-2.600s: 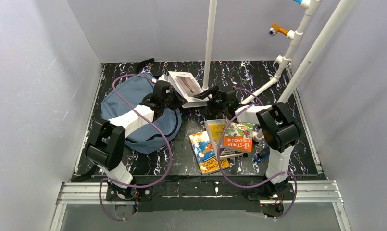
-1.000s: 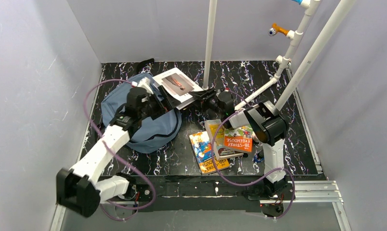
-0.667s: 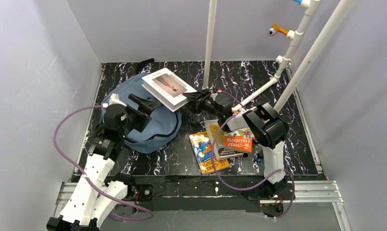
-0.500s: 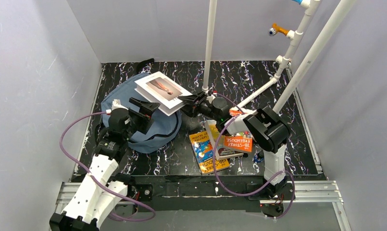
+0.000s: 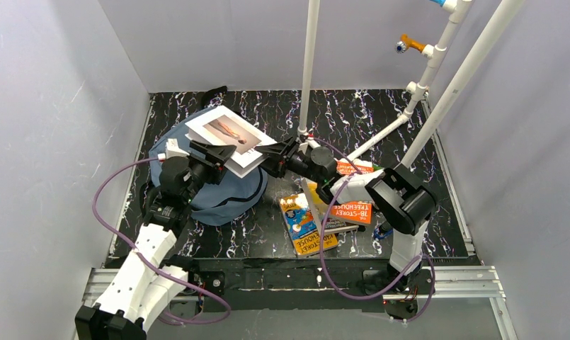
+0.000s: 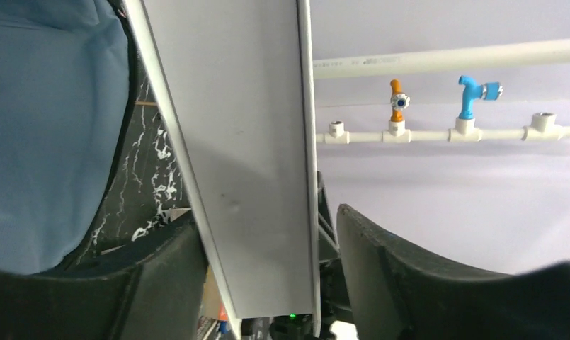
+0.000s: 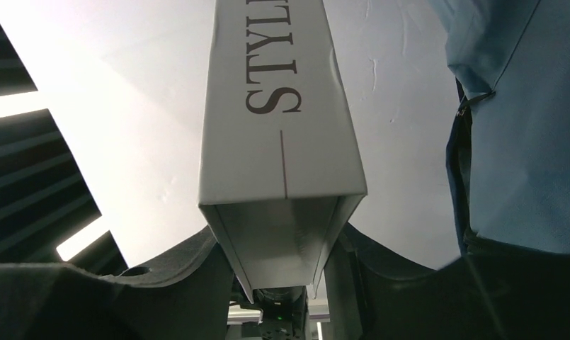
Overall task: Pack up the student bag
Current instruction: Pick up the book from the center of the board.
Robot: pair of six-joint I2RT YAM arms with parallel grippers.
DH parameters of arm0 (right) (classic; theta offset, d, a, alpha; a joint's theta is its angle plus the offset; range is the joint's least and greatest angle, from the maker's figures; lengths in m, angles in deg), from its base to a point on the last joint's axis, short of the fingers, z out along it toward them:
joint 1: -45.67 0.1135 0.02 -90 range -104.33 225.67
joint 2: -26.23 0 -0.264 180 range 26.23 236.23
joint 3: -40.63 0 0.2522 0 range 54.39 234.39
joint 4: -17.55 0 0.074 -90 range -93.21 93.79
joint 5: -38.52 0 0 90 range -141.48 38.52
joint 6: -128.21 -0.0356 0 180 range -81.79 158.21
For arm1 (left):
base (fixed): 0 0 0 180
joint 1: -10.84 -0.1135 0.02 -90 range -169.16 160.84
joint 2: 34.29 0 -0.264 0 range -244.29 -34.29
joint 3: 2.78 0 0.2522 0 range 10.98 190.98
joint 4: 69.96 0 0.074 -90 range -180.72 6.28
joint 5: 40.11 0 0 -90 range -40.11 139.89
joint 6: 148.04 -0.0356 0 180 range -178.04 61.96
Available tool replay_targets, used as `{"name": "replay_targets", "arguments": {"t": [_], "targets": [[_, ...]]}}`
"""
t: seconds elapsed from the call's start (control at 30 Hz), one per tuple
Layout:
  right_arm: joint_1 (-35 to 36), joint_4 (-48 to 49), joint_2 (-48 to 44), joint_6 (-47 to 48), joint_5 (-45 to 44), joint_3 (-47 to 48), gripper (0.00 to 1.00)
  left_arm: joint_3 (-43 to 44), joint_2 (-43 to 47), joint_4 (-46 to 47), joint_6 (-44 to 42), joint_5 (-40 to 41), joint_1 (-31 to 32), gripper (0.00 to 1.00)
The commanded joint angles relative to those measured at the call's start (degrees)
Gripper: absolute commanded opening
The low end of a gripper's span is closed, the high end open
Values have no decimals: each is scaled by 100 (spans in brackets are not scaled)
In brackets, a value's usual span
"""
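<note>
Top external view: white book held over the blue backpack, a gripper at either edge

A thick white hardback book (image 5: 225,134) with a photograph on its cover hangs tilted above the student bag (image 5: 229,195). The bag is a soft slate-blue fabric backpack with black trim, and it lies on the left half of the black, white-veined table top (image 5: 367,113).

The right gripper (image 5: 269,157) reaches in from the right and has the book clamped at its right edge. In the right wrist view its two black fingers (image 7: 186,276) press on the covers on either side of the spine, where dark capitals begin "STYL".

The left gripper (image 5: 212,157) meets the book's left edge from over the bag. In the left wrist view the book stands between its jaws. It lies against one finger, with a thin gap to the other, so the jaws are partly apart and not closed on it. Blue bag fabric fills the left side of that view.

Right of the bag, paperbacks lie overlapped on the table. An orange paperback (image 5: 350,211) is on top, and a yellow and blue paperback (image 5: 304,225) is nearest the arms' bases.
</note>
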Motion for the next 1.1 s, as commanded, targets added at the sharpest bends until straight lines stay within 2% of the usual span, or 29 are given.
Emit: {"name": "replay_targets", "arguments": {"t": [0.0, 0.07, 0.2, 0.33, 0.37, 0.5, 0.57, 0.67, 0.8, 0.93, 1.07], "targets": [[48, -64, -592, 662, 139, -192, 22, -162, 411, 144, -194, -38, -25, 54], [50, -202, -755, 868, 165, -300, 31, -277, 533, 44, -189, -64, -19, 44], [60, -365, -1058, 1251, 383, -516, 43, -591, 757, 53, -157, -310, -22, 31], [31, -557, -1124, 2222, 1120, -607, 73, -636, 1039, 90, -215, -382, -17, 20], [18, -915, -1124, 2696, 1453, -517, 82, -593, 1121, 78, -288, -385, -15, 17], [24, -3362, -1250, 5018, 2501, 104, 98, -259, 1403, -121, -445, -456, -16, 2], [-5, -4370, -1451, 5936, 2541, 273, 98, -116, 1474, -160, -359, -622, -20, 0], [-253, -5053, -1816, 6530, 2585, 413, 98, -42, 1476, -108, -233, -1078, -20, 0], [-722, -4996, -2035, 6452, 3015, 386, 98, -77, 1553, 19, -209, -1534, -21, 0], [-775, -4657, -2027, 6158, 3565, 428, 98, -145, 1701, 95, -208, -1796, -16, 0], [-775, -3734, -2193, 5534, 3777, 209, 98, -129, 1828, 152, -326, -2053, -18, 0]]}}
